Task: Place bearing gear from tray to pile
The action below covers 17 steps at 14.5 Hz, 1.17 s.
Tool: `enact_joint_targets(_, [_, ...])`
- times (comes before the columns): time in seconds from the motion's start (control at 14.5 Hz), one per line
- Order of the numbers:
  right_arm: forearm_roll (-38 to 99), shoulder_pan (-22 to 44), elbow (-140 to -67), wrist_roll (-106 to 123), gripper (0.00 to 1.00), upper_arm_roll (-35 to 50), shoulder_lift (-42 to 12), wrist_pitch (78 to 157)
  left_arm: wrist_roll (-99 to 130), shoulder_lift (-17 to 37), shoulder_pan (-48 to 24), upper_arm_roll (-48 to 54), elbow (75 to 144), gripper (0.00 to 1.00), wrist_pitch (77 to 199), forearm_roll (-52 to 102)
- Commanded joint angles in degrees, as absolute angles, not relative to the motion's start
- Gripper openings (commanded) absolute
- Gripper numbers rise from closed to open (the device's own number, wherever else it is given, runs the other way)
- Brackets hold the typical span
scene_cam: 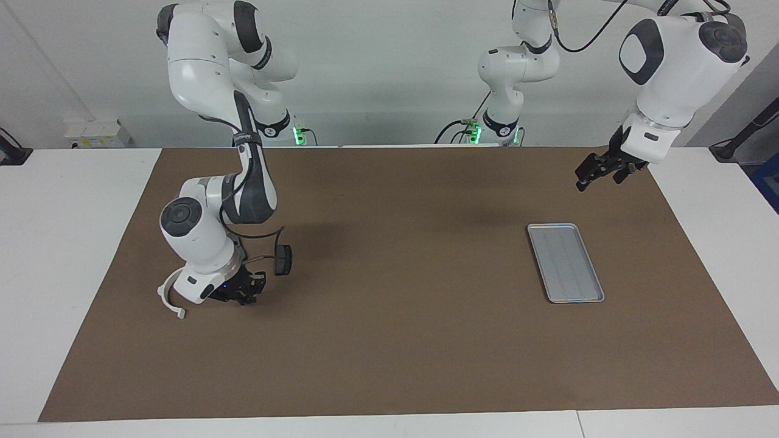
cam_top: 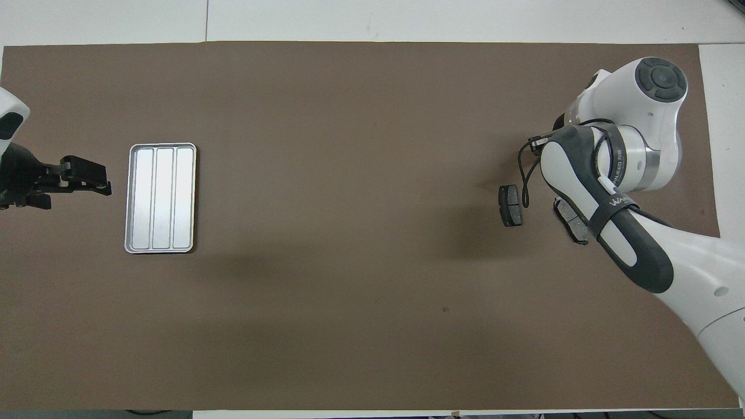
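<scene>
Nearest the robots: left gripper [scene_cam: 605,172] hangs in the air over the brown mat [scene_cam: 395,340] at the left arm's end, near the tray's robot-side end, not touching anything. Fingers are wide apart in the facing view, nothing between them. This arm waits.

Next out: tray [scene_cam: 565,262], silver, ridged, flat on the mat. Its bed shows bare in both views; no bearing gear visible in it.

About the same depth, at the right arm's end: the pile. One dark brake-pad plate [cam_top: 510,205] lies clear on the mat. A second plate [cam_top: 571,221] is half hidden under the right arm. The white semicircular bracket [scene_cam: 169,298] lies farther from the robots, just beside the right wrist.

Right gripper [scene_cam: 242,292] is down low at the pile, close to the mat. Fingers hidden by the wrist; cannot tell if they are apart or clamped on something. The gear itself is not visible anywhere.

Step, as a judgement: placing at the pile, likely at or around release. Next move calls for opening the right gripper to let go of whatever it may hold.
</scene>
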State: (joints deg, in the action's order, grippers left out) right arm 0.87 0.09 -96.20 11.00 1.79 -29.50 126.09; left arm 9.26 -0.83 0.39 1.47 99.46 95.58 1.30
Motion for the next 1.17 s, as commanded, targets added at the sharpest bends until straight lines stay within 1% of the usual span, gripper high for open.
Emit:
enact_joint_targets(0.0, [1.84, -0.79, -100.71, 12.48, 0.0, 2.72, -26.02, 125.86, 8.7, -2.64, 0.09, 1.23, 101.51, 1.0, 96.94, 1.93])
enact_joint_targets(0.34, [2.02, 0.0, -103.09, 11.17, 0.0, 2.81, -24.7, 126.04, 8.7, -2.64, 0.0, 1.23, 101.51, 1.0, 96.86, 1.93])
enact_joint_targets(0.97, [2.02, 0.0, -106.61, 11.07, 0.0, 2.81, -24.26, 128.94, 8.79, -2.72, 0.09, 1.23, 101.51, 1.0, 96.86, 1.93])
enact_joint_targets(1.03, [2.02, 0.09, -106.52, 10.99, 0.04, 2.81, -24.26, 128.94, 8.79, -2.72, 0.09, 1.23, 101.51, 1.0, 96.86, 1.93])
enact_joint_targets(1.1, [2.02, 0.09, -106.52, 10.46, 0.42, 2.81, -24.26, 128.94, 8.79, -2.72, 0.09, 1.23, 101.51, 1.0, 96.86, 1.93])
